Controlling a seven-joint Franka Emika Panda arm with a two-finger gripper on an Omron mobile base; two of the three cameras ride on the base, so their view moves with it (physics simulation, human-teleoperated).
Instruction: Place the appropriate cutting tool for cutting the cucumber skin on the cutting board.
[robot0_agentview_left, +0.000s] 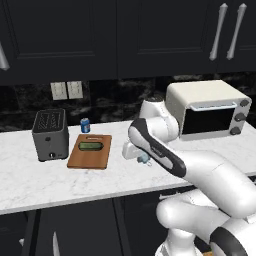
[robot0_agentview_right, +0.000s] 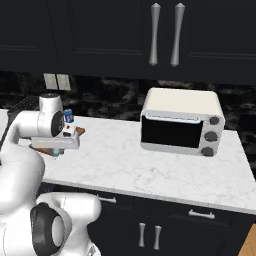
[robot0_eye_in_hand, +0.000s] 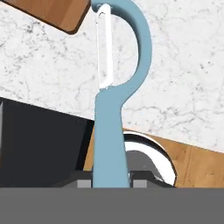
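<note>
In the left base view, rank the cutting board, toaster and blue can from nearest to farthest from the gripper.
1. Cutting board, just left of the gripper, which holds the peeler.
2. Blue can, behind the board.
3. Toaster, far left.

The peeler (robot0_eye_in_hand: 111, 131) looks like smooth light-blue plastic with a thin, shiny white blade. The cutting board (robot0_agentview_left: 90, 151) is brown wood with a matt grain. It lies on the counter (robot0_agentview_left: 50, 180), which looks like smooth white marble with grey veins. Left of the board, the toaster (robot0_agentview_left: 50, 135) looks like dull grey metal. The toaster oven (robot0_agentview_left: 210, 109) is smooth cream with a dark glossy door.
</note>
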